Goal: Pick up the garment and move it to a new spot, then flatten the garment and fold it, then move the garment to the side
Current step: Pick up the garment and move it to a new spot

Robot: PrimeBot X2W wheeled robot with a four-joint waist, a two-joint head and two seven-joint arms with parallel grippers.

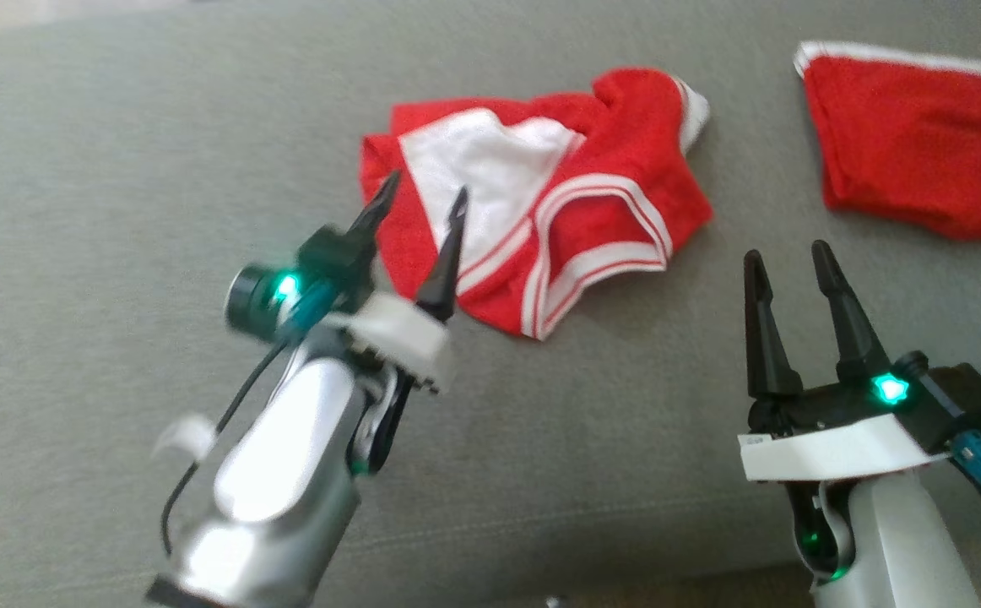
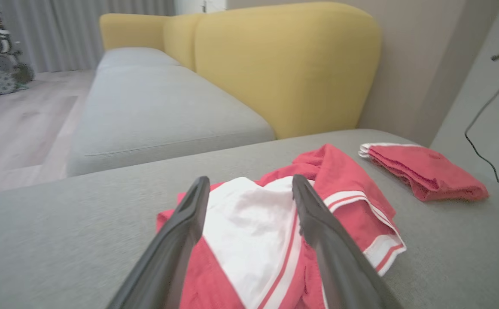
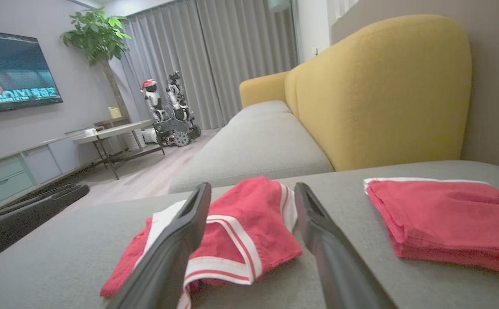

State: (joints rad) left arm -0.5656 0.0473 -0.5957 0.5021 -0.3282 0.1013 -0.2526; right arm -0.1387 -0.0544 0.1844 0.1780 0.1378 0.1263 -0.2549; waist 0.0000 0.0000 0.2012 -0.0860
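Observation:
A crumpled red garment [image 1: 609, 186] with white trim and a white inner panel lies on the grey sofa seat [image 1: 119, 169]. My left gripper [image 1: 427, 198] hovers open over the garment's left edge, fingers apart with nothing between them. In the left wrist view the garment [image 2: 254, 231] spreads beneath the two fingers of the left gripper [image 2: 249, 189]. My right gripper [image 1: 786, 257] stands open to the garment's lower right, apart from it. The right wrist view has the garment [image 3: 249, 227] just beyond the right gripper [image 3: 254, 193].
A folded red garment [image 1: 913, 143] with a white band lies at the far right of the seat, also seen as the folded garment [image 2: 425, 171] [image 3: 447, 219]. A yellow backrest [image 3: 382, 90] rises behind. The seat's front edge [image 1: 541, 523] runs near the bottom.

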